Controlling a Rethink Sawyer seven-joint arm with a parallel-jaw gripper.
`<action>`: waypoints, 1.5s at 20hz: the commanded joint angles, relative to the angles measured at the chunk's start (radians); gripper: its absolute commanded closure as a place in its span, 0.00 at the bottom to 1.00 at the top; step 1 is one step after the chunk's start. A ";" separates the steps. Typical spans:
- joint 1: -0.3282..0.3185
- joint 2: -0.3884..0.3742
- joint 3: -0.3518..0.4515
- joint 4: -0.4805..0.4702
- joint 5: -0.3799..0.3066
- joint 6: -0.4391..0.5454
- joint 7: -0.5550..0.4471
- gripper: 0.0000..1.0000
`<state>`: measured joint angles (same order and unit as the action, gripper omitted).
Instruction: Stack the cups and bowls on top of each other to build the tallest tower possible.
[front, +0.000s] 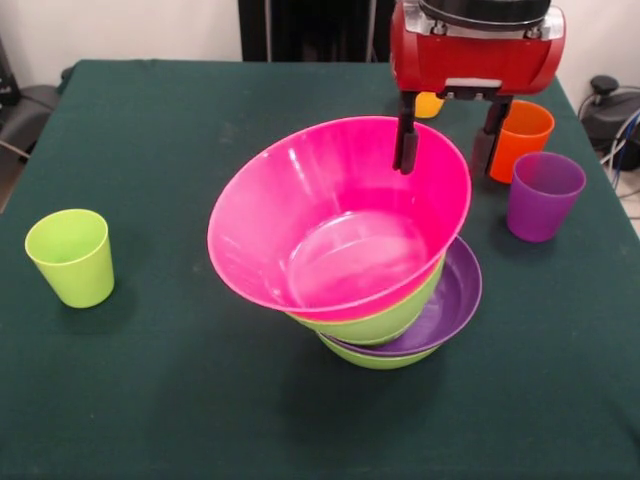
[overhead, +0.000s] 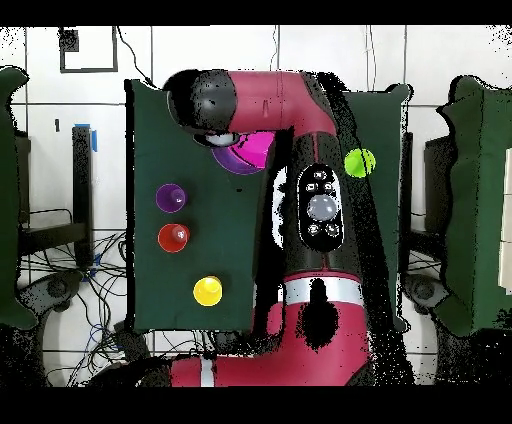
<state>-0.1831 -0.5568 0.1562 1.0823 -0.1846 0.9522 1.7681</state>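
The tower (front: 380, 300) stood mid-table, its pink bowl (front: 330, 220) uppermost and tipped toward the lime green cup (front: 70, 256) at one side edge. The gripper (front: 442, 145) hung over the bowl's far rim, jaws apart and holding nothing. To my eye, the next cup wanted lowering gently, dead centre, lest the leaning stack slide.
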 joint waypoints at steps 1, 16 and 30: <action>0.021 0.008 0.005 -0.025 0.023 -0.074 0.187 0.00; 0.033 -0.055 -0.038 0.002 0.104 -0.027 0.171 0.00; 0.018 -0.091 -0.081 -0.054 0.149 0.078 0.151 0.00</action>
<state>-0.1771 -0.6571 0.0648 1.0442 -0.0333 0.9327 1.7681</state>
